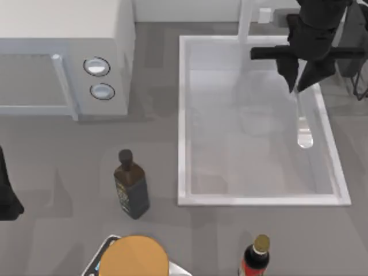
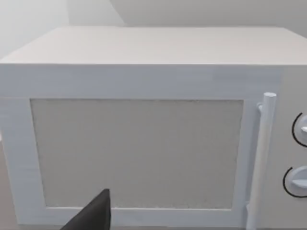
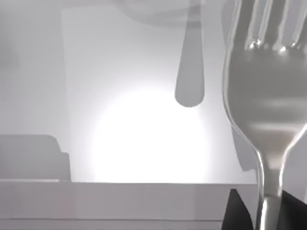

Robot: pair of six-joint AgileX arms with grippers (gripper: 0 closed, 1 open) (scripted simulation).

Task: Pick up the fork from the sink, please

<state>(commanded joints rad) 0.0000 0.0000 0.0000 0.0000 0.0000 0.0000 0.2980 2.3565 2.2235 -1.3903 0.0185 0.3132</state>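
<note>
The white-grey sink fills the right half of the table. My right gripper hangs over its back right corner, shut on the silver fork. The fork reaches from the fingers toward the front, and its widened end is over the basin near the right rim. In the right wrist view the fork rises from my right gripper with its tines close up. Its shadow lies apart from it on the basin floor. My left arm is parked at the table's left edge.
A white microwave stands at the back left and faces the left wrist camera. A dark bottle stands left of the sink, and a red-labelled bottle stands in front of it. An orange round object sits at the front edge. The faucet post rises behind the sink.
</note>
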